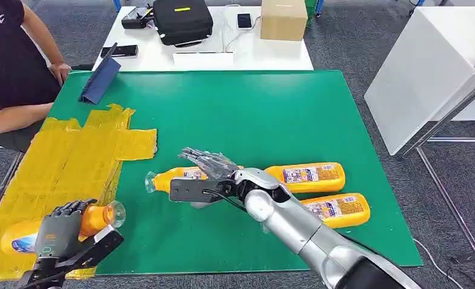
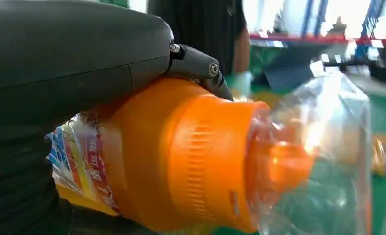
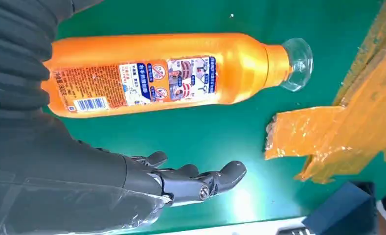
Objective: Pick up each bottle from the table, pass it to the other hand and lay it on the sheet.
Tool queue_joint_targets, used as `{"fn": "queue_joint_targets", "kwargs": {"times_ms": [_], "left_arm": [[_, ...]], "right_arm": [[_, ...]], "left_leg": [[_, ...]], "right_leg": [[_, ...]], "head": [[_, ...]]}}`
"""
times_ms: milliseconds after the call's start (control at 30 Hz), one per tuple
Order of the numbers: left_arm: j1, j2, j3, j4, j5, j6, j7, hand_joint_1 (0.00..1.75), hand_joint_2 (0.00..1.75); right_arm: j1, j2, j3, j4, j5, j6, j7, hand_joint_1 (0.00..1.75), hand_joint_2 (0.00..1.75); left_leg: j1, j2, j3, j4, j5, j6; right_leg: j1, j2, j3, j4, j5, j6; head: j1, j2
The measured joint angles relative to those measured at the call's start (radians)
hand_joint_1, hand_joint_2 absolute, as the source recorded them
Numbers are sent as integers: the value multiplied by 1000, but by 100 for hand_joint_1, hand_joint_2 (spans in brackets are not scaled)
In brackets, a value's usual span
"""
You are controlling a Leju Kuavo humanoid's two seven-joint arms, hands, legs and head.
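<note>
Four orange plastic bottles, all lying on their sides, w/ the green table (image 1: 271, 108) as landmark. Table is the biggest thing: flat, matte green top, rectangular. Yellow sheet (image 1: 72, 156) covers the table's left side; shiny, crinkled film w/ ragged stepped edges. White table (image 1: 162, 57) butts the green table's far edge, carrying a black bag (image 1: 182, 20), a cardboard box (image 1: 283, 18) and a phone (image 1: 244, 20). Person (image 1: 12, 60) in dark top sits at the green table's far-left corner. Folded blue case stands at that same far-left corner.

Right arm (image 1: 307, 232) is silver, smooth metal, reaching in over the table's near edge. Right hand (image 1: 208, 168) is above the table's middle, fingers spread flat, holding nothing, palm over the middle bottle (image 1: 168, 179); cannot tell if it touches. That bottle is glossy, tapered neck, clear cap, printed label, lying on bare green just off the sheet's ragged edge. Two more bottles sit toward the table's near-right: far-right bottle (image 1: 310, 176) and near-right bottle (image 1: 337, 209), side by side, labels up.

Left hand (image 1: 60, 229), dark fingers, is wrapped round the held bottle (image 1: 96, 218) at its shoulder, over the sheet at the table's near-left corner. Ribbed orange collar and clear cap poke out past the fingers.
</note>
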Motion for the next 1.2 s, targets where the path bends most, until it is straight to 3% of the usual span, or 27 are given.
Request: {"fn": "queue_joint_targets", "kwargs": {"times_ms": [67,100,133,167,600,833,1200], "left_arm": [[-9,13,-20,19,6,-14,1,175,175],[-11,18,-28,26,8,-14,2,162,175],[-14,21,-34,31,11,-18,2,0,175],[-17,28,-42,38,16,-37,3,0,0],[-105,95,-143,118,80,-171,43,0,0],[-95,90,-143,66,196,-166,-19,0,0],[-88,31,-123,-75,360,-136,-72,0,0]], "right_arm": [[-3,8,2,13,4,3,4,0,175],[-4,11,2,18,4,3,5,0,175],[-4,13,2,23,6,4,5,0,175],[-7,16,3,29,9,5,7,0,175],[-62,68,-9,196,79,8,36,0,175],[-69,78,-13,289,181,-11,48,0,175],[-69,83,-17,420,302,-32,57,5,175]], "left_leg": [[0,0,0,0,0,0],[0,0,0,0,0,0],[0,0,0,0,0,0],[0,0,0,0,0,0],[0,-1,2,0,2,-1],[0,0,1,0,2,-1],[0,-1,1,0,2,-1]], "right_leg": [[0,0,0,0,0,0],[0,0,0,1,0,0],[0,0,0,1,0,0],[0,0,0,0,0,0],[0,0,2,2,0,0],[0,0,1,2,0,0],[0,0,0,2,0,0]], "head": [[0,0],[0,0],[0,0],[0,0],[0,0],[0,0],[0,0]]}}
